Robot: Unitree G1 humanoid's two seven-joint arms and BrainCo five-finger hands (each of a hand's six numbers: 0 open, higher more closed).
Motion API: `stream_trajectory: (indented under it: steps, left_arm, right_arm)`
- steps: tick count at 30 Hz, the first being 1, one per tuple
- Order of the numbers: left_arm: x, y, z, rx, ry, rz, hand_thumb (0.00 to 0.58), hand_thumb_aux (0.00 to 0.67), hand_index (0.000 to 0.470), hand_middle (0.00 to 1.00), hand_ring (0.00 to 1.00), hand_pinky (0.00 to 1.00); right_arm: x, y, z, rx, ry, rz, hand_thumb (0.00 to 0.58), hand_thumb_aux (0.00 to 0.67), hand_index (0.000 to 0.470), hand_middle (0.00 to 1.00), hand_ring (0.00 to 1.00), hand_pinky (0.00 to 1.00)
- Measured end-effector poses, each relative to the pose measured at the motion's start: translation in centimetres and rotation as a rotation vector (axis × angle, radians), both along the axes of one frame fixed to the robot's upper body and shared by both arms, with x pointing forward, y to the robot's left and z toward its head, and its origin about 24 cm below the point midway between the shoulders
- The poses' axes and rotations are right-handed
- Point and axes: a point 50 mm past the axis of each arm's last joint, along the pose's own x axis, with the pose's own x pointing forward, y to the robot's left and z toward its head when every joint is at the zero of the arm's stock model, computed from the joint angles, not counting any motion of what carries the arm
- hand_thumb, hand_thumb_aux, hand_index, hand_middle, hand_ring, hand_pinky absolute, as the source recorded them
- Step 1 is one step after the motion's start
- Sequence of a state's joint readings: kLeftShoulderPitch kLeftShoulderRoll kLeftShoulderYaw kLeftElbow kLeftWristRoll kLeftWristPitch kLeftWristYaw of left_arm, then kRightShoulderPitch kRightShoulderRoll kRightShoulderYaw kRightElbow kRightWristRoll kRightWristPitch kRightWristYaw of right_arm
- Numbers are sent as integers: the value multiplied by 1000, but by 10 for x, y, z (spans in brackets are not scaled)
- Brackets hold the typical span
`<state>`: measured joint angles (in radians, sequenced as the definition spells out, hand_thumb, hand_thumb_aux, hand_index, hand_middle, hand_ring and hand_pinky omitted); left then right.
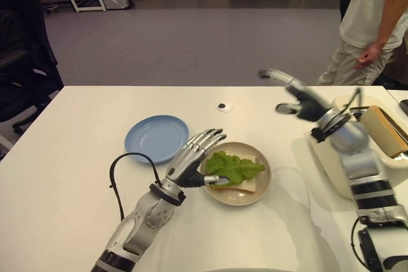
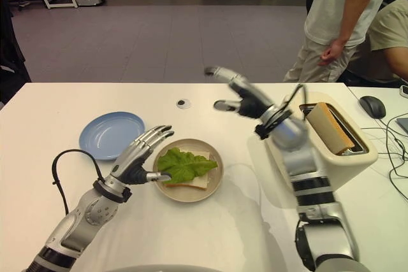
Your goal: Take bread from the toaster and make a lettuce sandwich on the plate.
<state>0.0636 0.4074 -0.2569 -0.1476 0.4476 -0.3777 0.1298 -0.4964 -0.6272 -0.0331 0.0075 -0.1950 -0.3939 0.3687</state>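
We see our left hand (image 1: pixel 193 160) released, fingers stretched out at the rim of the round beige plate (image 1: pixel 262 186). Its thumb hovers above the green lettuce leaf (image 1: pixel 233 167), which lies on a white bread slice (image 1: pixel 246 185) on that plate. Our right hand (image 1: pixel 298 100) hangs spread and holds nothing beside the cream toaster (image 2: pixel 349 164). A toasted slice (image 2: pixel 333 128) stands in its slot. A round blue plate (image 1: pixel 155 138) sits nearby.

- Plate (image 2: pixel 186 194): round, beige, shallow; flat on the table, its left rim just beside the thumb of the left hand (image 2: pixel 135 157).
- Bread slice (image 2: pixel 200 183): white, square, lying flat in the plate, mostly covered.
- Lettuce leaf (image 2: pixel 185 165): green, ruffled, laid on that slice, at the left hand's fingertips.
- Toaster (image 2: pixel 347 165): cream, two slots; just right of and below the raised right hand (image 2: pixel 247 101).
- Toast slice (image 2: pixel 333 128): browned, standing upright in the toaster slot nearer the right hand.
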Motion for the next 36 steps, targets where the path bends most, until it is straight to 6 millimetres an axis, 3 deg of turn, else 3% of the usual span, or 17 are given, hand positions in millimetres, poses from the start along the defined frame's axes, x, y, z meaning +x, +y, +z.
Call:
stream_trajectory:
  steps: [4, 5, 9, 11, 16, 17, 18, 19, 22, 24, 33, 36]
  left_arm:
    - [2, 2, 0, -228, 71, -36, 0, 0, 0, 0, 0, 0]
    - [2, 2, -1, -247, 80, -44, 0, 0, 0, 0, 0, 0]
    - [2, -1, -4, -245, 99, -73, 0, 0, 0, 0, 0, 0]
    - [3, -1, -5, -241, 104, -83, 0, 0, 0, 0, 0, 0]
    - [5, 6, -7, -233, 106, -63, 0, 0, 0, 0, 0, 0]
    - [5, 6, -7, -231, 106, -64, 0, 0, 0, 0, 0, 0]
    - [4, 6, -7, -229, 106, -68, 0, 0, 0, 0, 0, 0]
    - [4, 6, -7, -228, 103, -71, 0, 0, 0, 0, 0, 0]
    - [4, 5, -7, -217, 97, -77, 0, 0, 0, 0, 0, 0]
    - [4, 5, -7, -210, 96, -78, 0, 0, 0, 0, 0, 0]
    - [4, 5, -11, -168, 95, -75, 0, 0, 0, 0, 0, 0]
    - [4, 5, -12, -149, 96, -74, 0, 0, 0, 0, 0, 0]
  right_arm:
    - [-27, -61, 60, -150, -171, -253, 0, 0, 0, 0, 0, 0]
    - [-31, -82, 65, -228, -153, -351, 0, 0, 0, 0, 0, 0]
    - [-37, -155, 14, -539, 214, -648, 0, 0, 0, 0, 0, 0]
    - [-43, -172, 1, -602, 326, -703, 0, 0, 0, 0, 0, 0]
    - [-47, -172, -12, -637, 407, -697, 0, 0, 0, 0, 0, 0]
    - [-47, -171, -14, -641, 417, -696, 183, 116, 81, 0, 0, 0]
    - [-47, -170, -15, -645, 422, -694, 436, 336, 236, 0, 0, 0]
    - [-47, -170, -17, -648, 431, -692, 474, 384, 269, 0, 0, 0]
    - [-46, -161, -17, -639, 432, -650, 532, 478, 335, 0, 0, 0]
    - [-45, -152, -15, -629, 419, -606, 580, 662, 464, 0, 0, 0]
    - [-42, -144, -19, -554, 408, -580, 580, 670, 470, 0, 0, 0]
    - [-41, -149, -1, -451, 358, -616, 580, 670, 470, 0, 0, 0]
